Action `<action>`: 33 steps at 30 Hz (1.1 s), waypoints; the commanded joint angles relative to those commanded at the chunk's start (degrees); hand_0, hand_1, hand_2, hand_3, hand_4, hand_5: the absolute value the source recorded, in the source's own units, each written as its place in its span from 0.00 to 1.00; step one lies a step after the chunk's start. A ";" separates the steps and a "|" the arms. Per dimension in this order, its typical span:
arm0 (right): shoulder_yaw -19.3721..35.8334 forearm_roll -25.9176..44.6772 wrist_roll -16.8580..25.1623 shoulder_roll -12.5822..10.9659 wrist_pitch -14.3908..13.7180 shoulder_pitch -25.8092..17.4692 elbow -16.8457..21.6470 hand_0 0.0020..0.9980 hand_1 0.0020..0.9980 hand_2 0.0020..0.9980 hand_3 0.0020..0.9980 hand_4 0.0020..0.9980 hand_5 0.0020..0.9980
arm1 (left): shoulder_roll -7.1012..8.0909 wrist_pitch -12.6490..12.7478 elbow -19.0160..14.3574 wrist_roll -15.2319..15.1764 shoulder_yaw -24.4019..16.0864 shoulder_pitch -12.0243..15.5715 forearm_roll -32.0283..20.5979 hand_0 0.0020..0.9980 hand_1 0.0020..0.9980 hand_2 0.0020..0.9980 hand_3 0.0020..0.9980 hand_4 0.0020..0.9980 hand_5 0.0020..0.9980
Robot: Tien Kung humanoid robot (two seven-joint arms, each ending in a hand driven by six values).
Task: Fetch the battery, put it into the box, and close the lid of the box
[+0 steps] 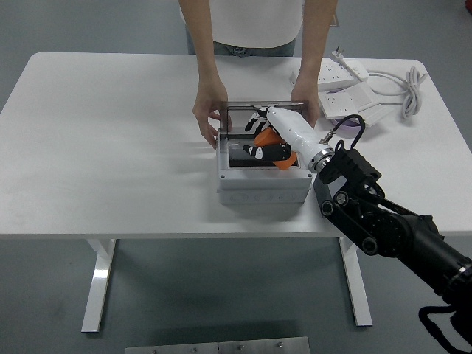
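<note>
A grey box [262, 188] stands in the middle of the table with its clear lid [262, 116] raised at the far side. A person's two hands [209, 118] hold the lid upright, one at each end. My right hand [264, 140], white with black fingers, reaches into the open box from the right. Its fingers are curled on an orange and black battery [276, 153] just inside the box. The left arm is out of view.
A white power strip [341, 72], a white adapter [346, 103] and a coiled white cable [409, 92] lie at the back right of the white table [110, 147]. The person stands at the far edge.
</note>
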 joint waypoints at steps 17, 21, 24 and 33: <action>0.32 0.15 -0.09 0.21 1.42 -0.05 -0.61 0.55 0.47 0.52 0.55 0.85 0.26 | -0.14 -0.57 -0.13 0.49 -0.58 -0.08 1.15 0.63 0.70 0.57 0.54 0.50 0.00; 0.37 0.31 -0.04 0.21 1.44 -0.10 -0.66 0.55 0.47 0.52 0.55 0.85 0.26 | -0.12 -0.54 -0.13 0.47 -0.59 -0.02 1.19 0.63 0.70 0.57 0.54 0.50 0.00; 0.33 0.40 -0.02 0.23 1.42 -0.13 -0.68 0.66 0.58 0.60 0.63 0.95 0.42 | -0.15 -0.57 -0.13 0.46 -0.56 -0.02 1.19 0.63 0.70 0.57 0.54 0.50 0.00; 0.47 0.46 -0.42 0.23 1.30 -0.21 -0.25 0.68 0.60 0.60 0.63 0.96 0.44 | -0.24 -0.68 -0.16 0.51 -0.52 -0.02 1.26 0.63 0.70 0.57 0.54 0.50 0.00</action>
